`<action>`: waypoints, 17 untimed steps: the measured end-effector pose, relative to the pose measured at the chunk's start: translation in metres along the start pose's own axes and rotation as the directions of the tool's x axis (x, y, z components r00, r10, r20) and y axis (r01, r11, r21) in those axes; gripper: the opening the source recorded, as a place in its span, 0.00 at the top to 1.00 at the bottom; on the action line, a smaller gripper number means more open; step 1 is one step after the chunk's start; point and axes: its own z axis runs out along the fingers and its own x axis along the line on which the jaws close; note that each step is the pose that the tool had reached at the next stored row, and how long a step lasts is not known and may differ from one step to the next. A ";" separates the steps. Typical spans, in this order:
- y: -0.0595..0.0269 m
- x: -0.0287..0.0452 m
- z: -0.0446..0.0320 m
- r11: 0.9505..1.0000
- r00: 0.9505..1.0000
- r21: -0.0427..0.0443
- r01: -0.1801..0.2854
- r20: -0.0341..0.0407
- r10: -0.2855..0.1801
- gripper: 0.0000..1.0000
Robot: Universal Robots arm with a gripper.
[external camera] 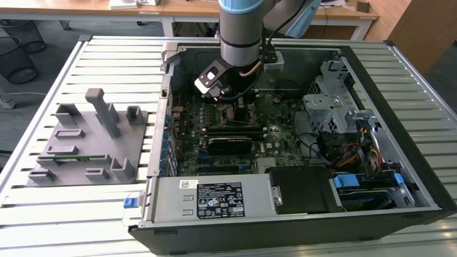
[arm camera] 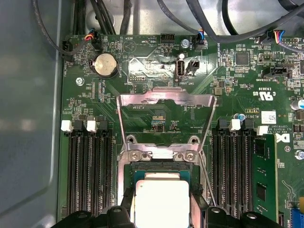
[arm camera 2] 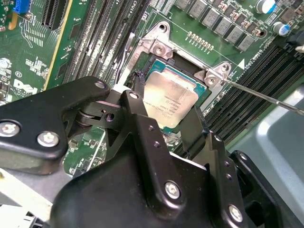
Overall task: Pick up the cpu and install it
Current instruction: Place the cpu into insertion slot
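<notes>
On the exterior view's left a grey holder (external camera: 85, 144) stands on the slatted counter (external camera: 107, 59), and to its right, inside the open computer case (external camera: 286, 233), the gripper (arm camera 2: 165, 98) pinches two opposite edges of the cpu (arm camera 2: 173, 95), which lies at the motherboard's socket, metal lid (arm camera: 161, 98) flipped open.

Satin silvery metal cpu (arm camera 2: 172, 103) — matt black end effector (arm camera 2: 164, 97)
</notes>
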 end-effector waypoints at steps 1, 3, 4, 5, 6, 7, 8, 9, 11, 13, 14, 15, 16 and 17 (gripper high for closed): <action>0.0000 0.0000 0.0003 1.000 1.000 0.000 0.000 0.000 0.000 0.46; 0.0000 0.0000 0.0010 1.000 1.000 0.000 0.000 0.000 0.000 0.46; 0.0001 0.0000 0.0013 1.000 1.000 0.000 0.000 0.000 0.000 0.46; 0.0001 0.0000 0.0016 1.000 1.000 0.000 0.000 0.000 0.000 0.46; 0.0002 0.0000 0.0018 1.000 1.000 0.000 0.000 0.000 0.000 0.46; 0.0002 -0.0001 0.0020 1.000 1.000 0.000 0.000 0.000 0.000 0.46; 0.0003 0.0000 0.0022 1.000 1.000 0.000 0.000 0.000 0.000 0.46; 0.0004 0.0000 0.0024 1.000 1.000 0.000 0.000 0.000 0.000 0.46; 0.0004 0.0000 0.0027 1.000 1.000 0.000 0.000 0.000 0.000 0.46; 0.0006 0.0000 0.0027 1.000 1.000 0.000 0.000 0.000 0.000 0.46; 0.0007 0.0000 0.0027 1.000 1.000 0.000 0.000 0.000 0.000 0.46; 0.0008 0.0000 0.0028 1.000 1.000 0.000 0.000 0.000 0.000 0.46; 0.0011 0.0000 0.0028 1.000 1.000 0.000 0.000 0.000 0.000 0.46; 0.0013 0.0000 0.0028 1.000 1.000 0.000 0.000 0.000 0.000 0.46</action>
